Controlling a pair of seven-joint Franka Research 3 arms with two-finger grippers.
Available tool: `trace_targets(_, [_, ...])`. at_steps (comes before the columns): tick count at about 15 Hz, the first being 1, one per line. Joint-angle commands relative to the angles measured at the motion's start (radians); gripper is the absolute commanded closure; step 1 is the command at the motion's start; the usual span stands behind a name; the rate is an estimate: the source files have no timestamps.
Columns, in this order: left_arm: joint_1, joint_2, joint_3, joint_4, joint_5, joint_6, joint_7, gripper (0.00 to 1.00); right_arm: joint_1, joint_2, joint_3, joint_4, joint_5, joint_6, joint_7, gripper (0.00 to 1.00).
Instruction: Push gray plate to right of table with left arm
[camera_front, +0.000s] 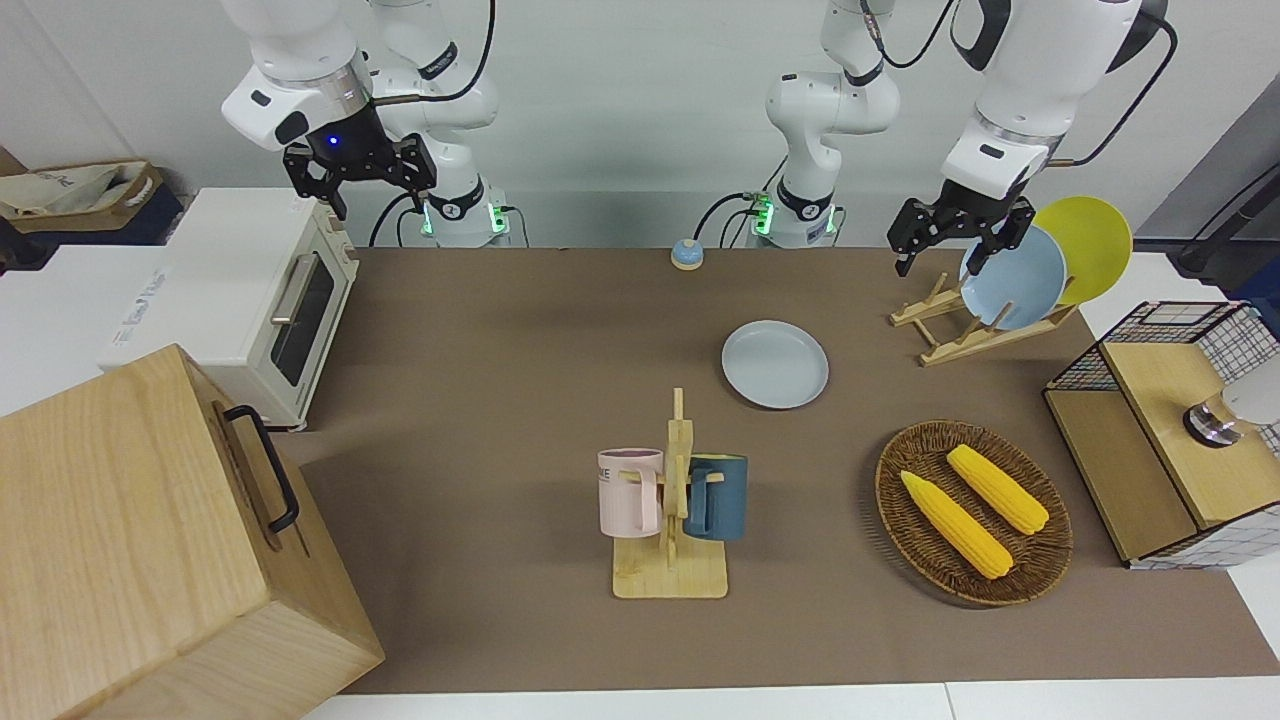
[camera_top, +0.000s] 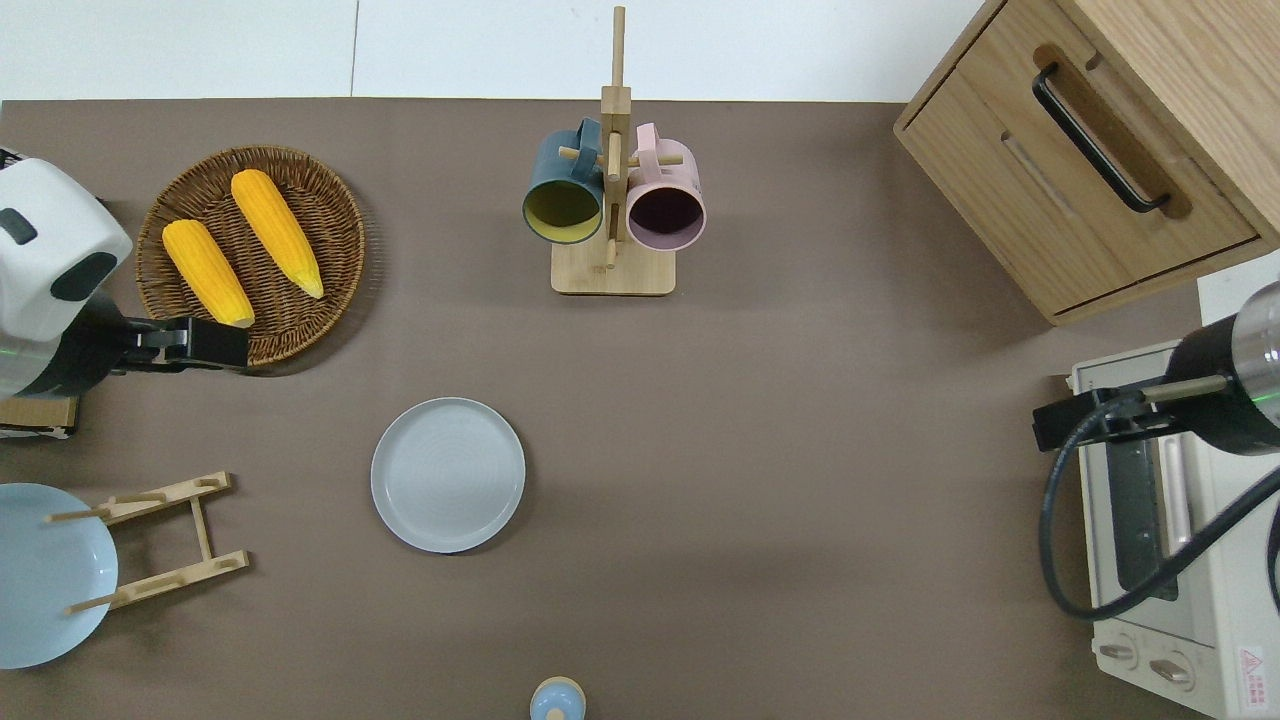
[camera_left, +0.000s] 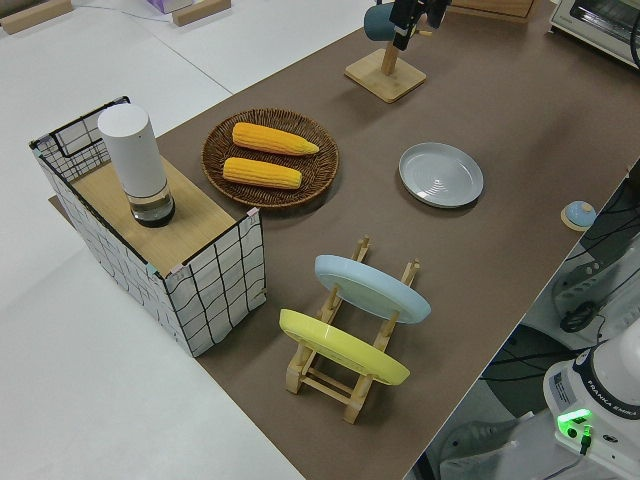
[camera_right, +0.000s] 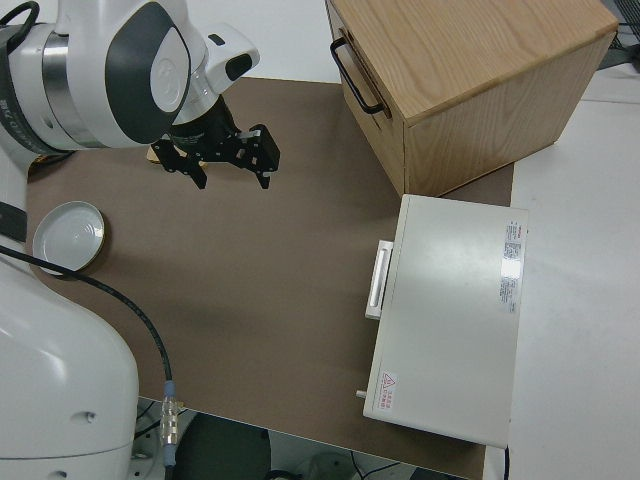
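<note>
Plate (camera_top: 448, 475) lies flat on bare table (camera_top: 800, 450), at about seven o'clock from the mug rack (camera_top: 612, 190) in the overhead view, so you can slide it toward the right arm's end. Your left gripper (camera_top: 215, 343) hangs spread over the corn basket's (camera_top: 330, 215) rim, not yet down to push; the right arm is parked.

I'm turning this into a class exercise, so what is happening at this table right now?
Nothing is being touched yet. The gray plate lies flat on the table, nearer to the robots than the mug rack. The left arm's tool hangs open in the air by the wicker basket of corn, apart from the plate, so the push has not begun. The right arm is parked, its tool open.
</note>
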Motion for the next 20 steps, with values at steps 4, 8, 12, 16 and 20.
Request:
trace_targets(4, [0.001, -0.004, 0.015, 0.012, -0.011, -0.027, -0.003, 0.01, -0.020, -0.002, 0.016, 0.009, 0.004, -0.016, 0.012, 0.017])
trace_targets(8, [0.004, -0.004, 0.018, 0.012, -0.011, -0.028, -0.003, 0.01, -0.019, -0.002, 0.016, 0.009, 0.004, -0.016, 0.012, 0.017])
trace_targets(12, [0.002, 0.001, 0.018, 0.009, -0.011, -0.030, -0.003, 0.01, -0.019, -0.002, 0.016, 0.009, 0.004, -0.016, 0.012, 0.017])
trace_targets(16, [-0.001, -0.004, 0.018, 0.003, -0.013, -0.054, 0.000, 0.00, -0.019, -0.002, 0.016, 0.009, 0.004, -0.016, 0.012, 0.017])
trace_targets(20, [-0.001, -0.020, 0.018, -0.016, -0.037, -0.074, -0.009, 0.00, -0.019, -0.002, 0.016, 0.009, 0.004, -0.016, 0.012, 0.017])
